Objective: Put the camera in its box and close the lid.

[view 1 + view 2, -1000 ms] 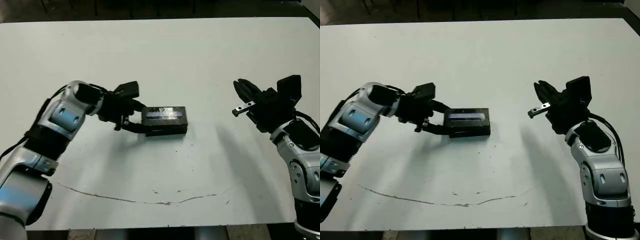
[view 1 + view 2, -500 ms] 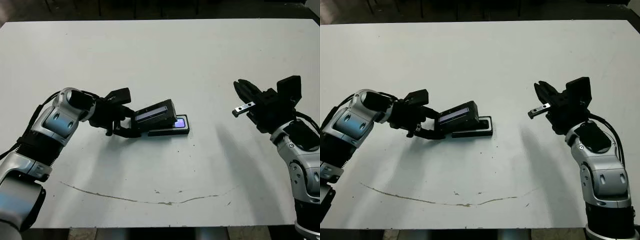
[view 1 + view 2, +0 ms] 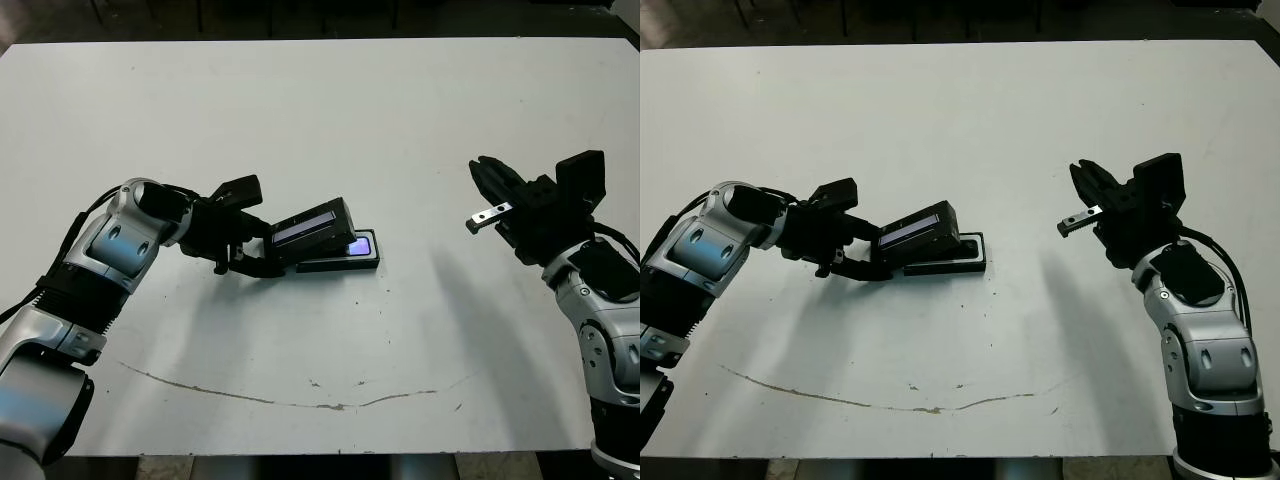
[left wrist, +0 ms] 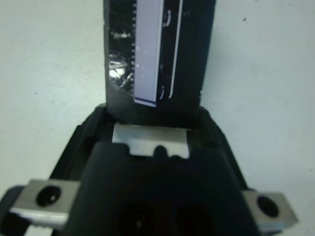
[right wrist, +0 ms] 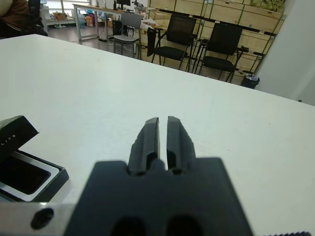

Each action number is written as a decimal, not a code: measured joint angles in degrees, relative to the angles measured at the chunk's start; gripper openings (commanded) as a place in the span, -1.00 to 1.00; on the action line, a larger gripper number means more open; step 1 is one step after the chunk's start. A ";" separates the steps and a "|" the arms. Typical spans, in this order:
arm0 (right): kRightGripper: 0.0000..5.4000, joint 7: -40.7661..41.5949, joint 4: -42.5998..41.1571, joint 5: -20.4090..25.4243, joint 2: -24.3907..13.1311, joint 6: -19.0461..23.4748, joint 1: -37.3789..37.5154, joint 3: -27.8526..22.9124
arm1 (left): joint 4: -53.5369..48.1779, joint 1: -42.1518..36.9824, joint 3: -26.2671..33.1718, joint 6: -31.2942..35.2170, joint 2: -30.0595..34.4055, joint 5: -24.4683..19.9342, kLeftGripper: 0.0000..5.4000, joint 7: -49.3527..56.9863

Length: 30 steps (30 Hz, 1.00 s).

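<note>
From the head views you see a big white bench [image 3: 330, 120] with a thin brown scratch line [image 3: 290, 402] near the front edge. Past the far edge the room is dark. Your left tool [image 3: 262, 245] is clamped on the near end of the lid [image 3: 312, 226], which tilts up, its far end over the box [image 3: 350, 262]. The box sits flat on the bench, left of the middle. Inside it you can see the bluish patch of the camera [image 3: 358, 245]. Your right tool [image 3: 492, 192] hangs above the bench on the right, well apart from the box, with its fingers together and nothing in them.

In the left wrist view, the lid [image 4: 157, 54] sticks out from the tool's black body, and its shiny grey strip [image 4: 148, 49] runs along it. The bench around it is plain white.

In the right wrist view, the two black fingers [image 5: 148, 140] stand close, with only a thin gap between them. The box [image 5: 29, 177] and the raised lid [image 5: 15, 132] show at one side. Beyond the bench you see black chairs [image 5: 197, 46], a desk [image 5: 106, 12] and wooden drawers [image 5: 231, 14] along the wall.
</note>
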 measured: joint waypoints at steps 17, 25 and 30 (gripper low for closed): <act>-1.00 0.30 0.96 0.00 -0.04 0.01 -0.01 0.00 | -0.60 0.73 -0.52 -2.32 0.00 -0.07 0.01 -0.08; -1.00 0.50 0.95 -0.01 -0.16 -0.02 0.01 0.00 | -0.50 1.19 -0.77 -2.23 -1.23 0.00 0.01 2.33; -1.00 0.77 0.92 -0.07 -0.32 -0.45 0.17 0.00 | -0.13 0.36 -1.47 -0.58 -3.93 -0.05 0.01 3.62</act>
